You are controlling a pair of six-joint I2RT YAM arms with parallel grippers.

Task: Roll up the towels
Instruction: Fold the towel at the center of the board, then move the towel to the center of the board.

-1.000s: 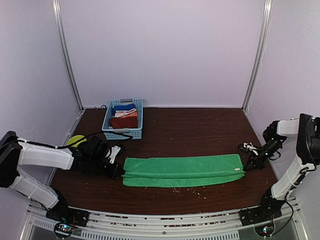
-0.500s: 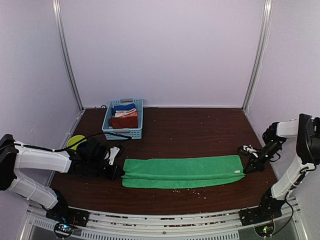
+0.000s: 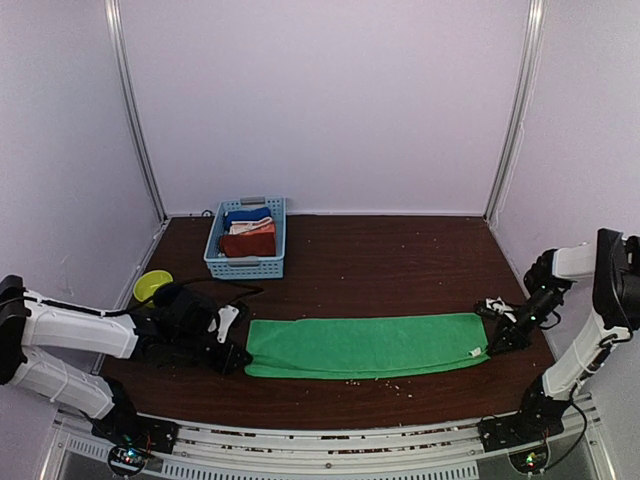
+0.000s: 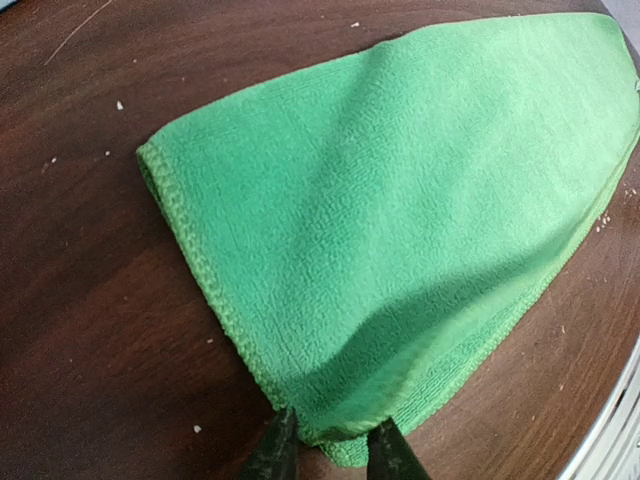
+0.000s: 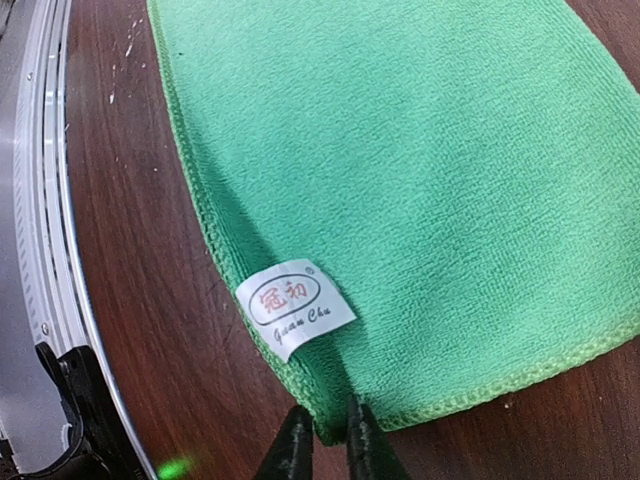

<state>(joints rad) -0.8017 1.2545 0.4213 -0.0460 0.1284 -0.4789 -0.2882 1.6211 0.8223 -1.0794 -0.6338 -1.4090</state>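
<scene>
- Top external view: the green towel (image 3: pixel 365 346) lies flat on the tabletop (image 3: pixel 380 270), folded into a long band running left to right near the front edge, midway between the two arms.
- Its small white tag (image 3: pixel 472 351) sits at the near right corner; the right wrist view shows printing on the tag (image 5: pixel 295 305).
- The rust towel (image 3: pixel 248 243) is folded inside the light blue basket (image 3: pixel 215 248) at the back left of the tabletop, well apart from the green one.
- Left tool (image 3: pixel 238 355) is low at the band's left end. In the left wrist view its tips (image 4: pixel 332 455) stand narrowly apart with the towel's near corner (image 4: pixel 400 230) between them; whether they pinch the cloth I cannot tell.
- Right tool (image 3: pixel 497 338) is at the right end. In the right wrist view its tips (image 5: pixel 327 440) stand narrowly apart around the corner just below the tag; whether they grip it I cannot tell.
- A blue cloth (image 3: pixel 245 214) lies behind the rust towel in the basket.
- A yellow-green bowl (image 3: pixel 152 286) sits at the left edge, behind the left arm.
- Pale crumbs dot the tabletop.
</scene>
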